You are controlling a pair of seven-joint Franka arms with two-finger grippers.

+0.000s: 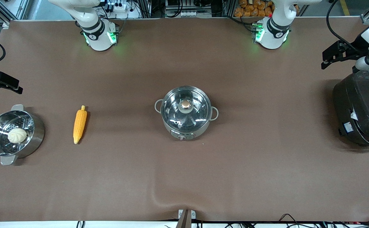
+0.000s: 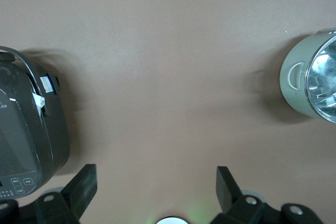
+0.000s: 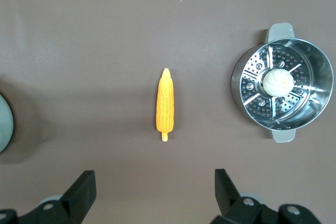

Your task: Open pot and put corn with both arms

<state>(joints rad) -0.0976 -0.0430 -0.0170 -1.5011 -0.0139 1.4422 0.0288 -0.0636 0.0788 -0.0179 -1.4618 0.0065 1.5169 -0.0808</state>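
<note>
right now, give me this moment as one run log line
pot: lid on | corn: on table beside steamer basket | left end effector: open, waiting | right end effector: open, waiting

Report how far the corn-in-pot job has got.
Nothing is done yet. The pot at mid-table has its glass lid on, and the corn lies on the table beside the steamer basket. Nothing is in hand: the left claw and right claw are open and empty. Lifting the lid and loading the corn remain.
</note>
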